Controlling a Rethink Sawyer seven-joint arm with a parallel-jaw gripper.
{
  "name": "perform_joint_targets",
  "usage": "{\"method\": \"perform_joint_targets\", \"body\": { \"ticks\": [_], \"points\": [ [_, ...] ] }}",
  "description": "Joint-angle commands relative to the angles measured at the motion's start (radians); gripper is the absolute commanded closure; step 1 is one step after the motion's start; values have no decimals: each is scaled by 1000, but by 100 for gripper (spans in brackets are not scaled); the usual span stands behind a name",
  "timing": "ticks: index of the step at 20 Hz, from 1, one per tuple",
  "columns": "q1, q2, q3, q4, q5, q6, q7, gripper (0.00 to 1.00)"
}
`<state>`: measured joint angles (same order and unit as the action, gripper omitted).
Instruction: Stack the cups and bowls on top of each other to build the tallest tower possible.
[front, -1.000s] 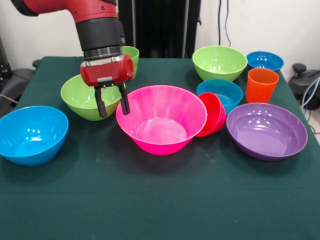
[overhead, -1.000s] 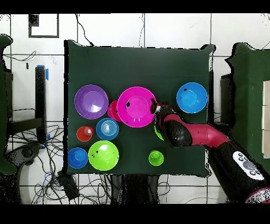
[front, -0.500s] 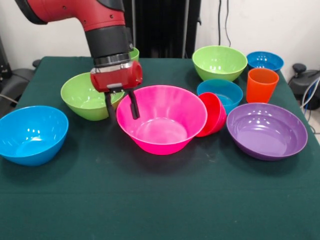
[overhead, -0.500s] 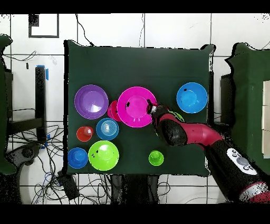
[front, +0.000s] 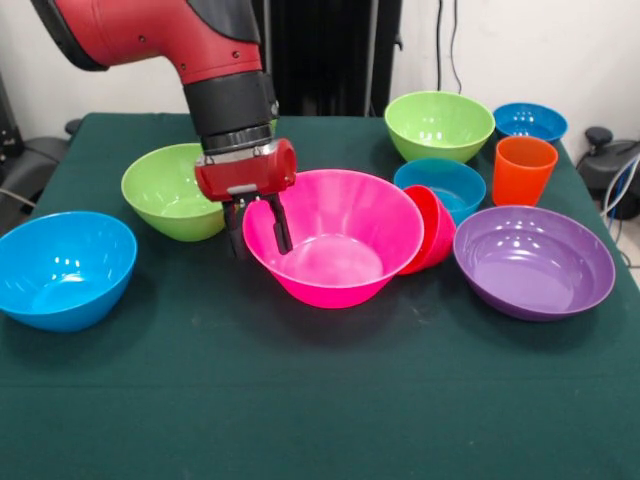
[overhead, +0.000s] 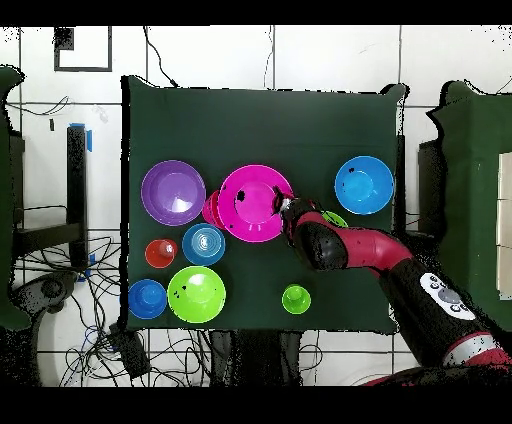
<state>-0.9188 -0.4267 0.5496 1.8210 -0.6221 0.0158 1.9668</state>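
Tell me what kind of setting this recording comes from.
Likely a robotics lab: a green-clothed table bearing only plastic cups and bowls such as the big pink bowl, loose cables on the tiled floor, and the gripper working at it.

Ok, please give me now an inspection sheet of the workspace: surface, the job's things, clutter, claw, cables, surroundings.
Surface: dark green cloth table.
Job's things: big pink bowl at centre; small red-pink bowl tilted against it; purple bowl; three blue bowls; two lime green bowls; orange cup; light green cup. Nothing stacked yet.
Clutter: nothing seen.
Claw: claw open, one finger inside the pink bowl's rim, the other outside.
Cables: black cables on the floor beside the table.
Surroundings: white tiled floor; white wall behind.
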Motion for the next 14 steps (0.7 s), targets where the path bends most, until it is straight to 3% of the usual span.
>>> {"method": "perform_joint_targets", "body": {
  "ticks": [1, 9, 10, 14],
  "points": [
    [21, 77, -38, -90, 6, 55, 50, 0],
    [16, 85, -45, -113, -6, 58, 37, 0],
    [19, 84, -51, -114, -10, 46, 41, 100],
    [68, 59, -120, -116, -12, -19, 85, 100]
  ]
}}
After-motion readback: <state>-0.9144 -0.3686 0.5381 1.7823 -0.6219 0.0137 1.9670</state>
